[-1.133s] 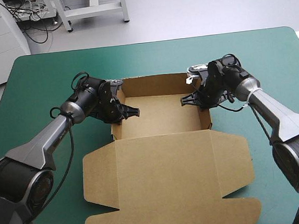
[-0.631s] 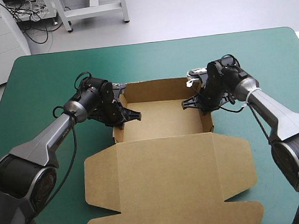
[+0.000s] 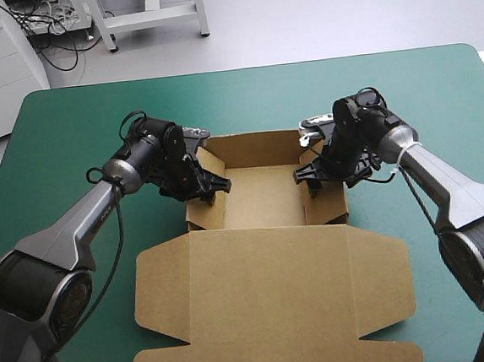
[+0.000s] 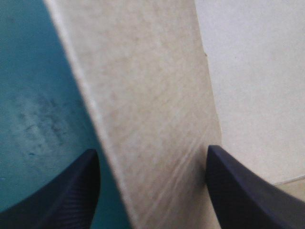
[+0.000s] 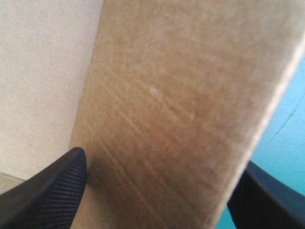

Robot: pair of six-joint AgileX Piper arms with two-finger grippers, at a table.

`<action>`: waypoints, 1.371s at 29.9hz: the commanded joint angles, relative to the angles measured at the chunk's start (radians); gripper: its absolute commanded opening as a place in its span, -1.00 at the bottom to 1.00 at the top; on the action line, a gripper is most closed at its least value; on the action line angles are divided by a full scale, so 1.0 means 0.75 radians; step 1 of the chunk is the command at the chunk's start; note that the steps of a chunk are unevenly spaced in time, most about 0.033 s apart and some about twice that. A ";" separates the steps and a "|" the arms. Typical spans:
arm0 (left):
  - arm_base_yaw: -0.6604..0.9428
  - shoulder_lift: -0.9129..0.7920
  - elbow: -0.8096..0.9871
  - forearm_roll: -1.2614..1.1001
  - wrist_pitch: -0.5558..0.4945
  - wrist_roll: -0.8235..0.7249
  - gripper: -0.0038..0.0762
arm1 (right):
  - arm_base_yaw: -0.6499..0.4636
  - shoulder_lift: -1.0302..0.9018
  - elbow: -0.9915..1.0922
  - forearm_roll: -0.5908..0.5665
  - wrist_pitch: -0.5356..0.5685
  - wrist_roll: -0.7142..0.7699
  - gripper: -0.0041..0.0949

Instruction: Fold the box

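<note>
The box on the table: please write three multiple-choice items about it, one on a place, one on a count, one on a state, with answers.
1. Where does the flat lid of the box lie? A) toward the table's near edge B) toward its far edge C) off the table
2. How many end effectors are at the box's side walls? A) none B) one C) two
3. How do the fingers of the left end effector stand? A) shut in an arch B) apart, astride a wall C) out of view

Answers: 1 A, the lid spreads flat nearer than the tray; 2 C, the left and the right end effector each meet one; 3 B, board stands between them.
</note>
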 commanded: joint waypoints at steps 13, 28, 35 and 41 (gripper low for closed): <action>-0.005 -0.241 -0.304 0.129 0.167 0.014 0.24 | -0.004 -0.267 -0.245 0.027 0.091 -0.034 0.56; -0.005 -0.710 -0.121 0.109 0.167 0.296 -0.98 | -0.004 -0.343 -0.239 0.000 0.091 -0.014 0.55; -0.005 -0.979 0.269 0.162 0.167 0.306 -0.98 | -0.006 -0.295 -0.239 -0.008 0.091 0.001 0.55; -0.005 -1.236 0.631 0.224 0.101 0.229 -0.98 | -0.006 -0.194 -0.239 -0.017 0.091 0.021 0.55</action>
